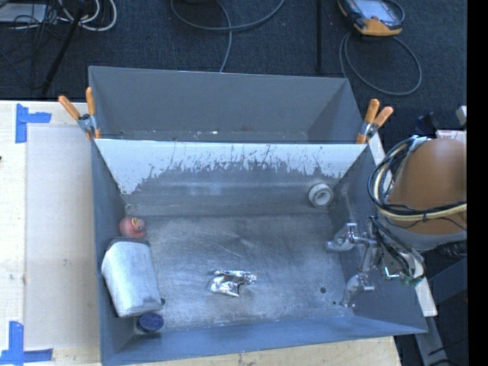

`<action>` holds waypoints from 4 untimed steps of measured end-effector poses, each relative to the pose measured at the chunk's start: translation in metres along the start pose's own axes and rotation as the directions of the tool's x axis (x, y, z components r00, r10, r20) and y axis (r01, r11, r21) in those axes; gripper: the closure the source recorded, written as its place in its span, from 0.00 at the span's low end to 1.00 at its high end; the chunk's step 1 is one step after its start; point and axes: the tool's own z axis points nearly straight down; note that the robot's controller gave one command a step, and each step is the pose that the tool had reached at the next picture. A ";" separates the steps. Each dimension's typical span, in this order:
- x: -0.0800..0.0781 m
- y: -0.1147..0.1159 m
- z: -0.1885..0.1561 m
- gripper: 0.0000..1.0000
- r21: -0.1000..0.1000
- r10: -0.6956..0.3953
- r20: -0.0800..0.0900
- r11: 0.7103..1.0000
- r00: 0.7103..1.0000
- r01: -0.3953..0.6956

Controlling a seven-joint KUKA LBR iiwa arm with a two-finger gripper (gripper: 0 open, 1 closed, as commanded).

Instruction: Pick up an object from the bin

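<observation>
My gripper (347, 269) hangs low at the right side of the bin, close to the right wall. Its two metal fingers stand apart, open, with nothing between them. A small grey ring-shaped roll (320, 195) lies at the back right, just beyond the gripper. A crumpled piece of silver foil (231, 282) lies on the bin floor near the middle, well to the left of the gripper.
At the left wall lies a white-grey cylinder (131, 278) with a blue cap (150, 323) at its near end. A small reddish ball (133, 227) sits just behind it. The arm with its orange cover and cables is over the bin's right rim.
</observation>
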 end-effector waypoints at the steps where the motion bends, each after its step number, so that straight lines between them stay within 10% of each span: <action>1: -0.002 0.001 -0.004 1.00 0.001 -0.006 0.008 1.000 1.000 0.006; 2: -0.094 0.049 0.002 1.00 0.004 -0.297 0.012 0.955 0.955 0.297; 4: -0.093 0.097 0.032 1.00 0.003 -0.403 0.007 0.915 0.915 0.403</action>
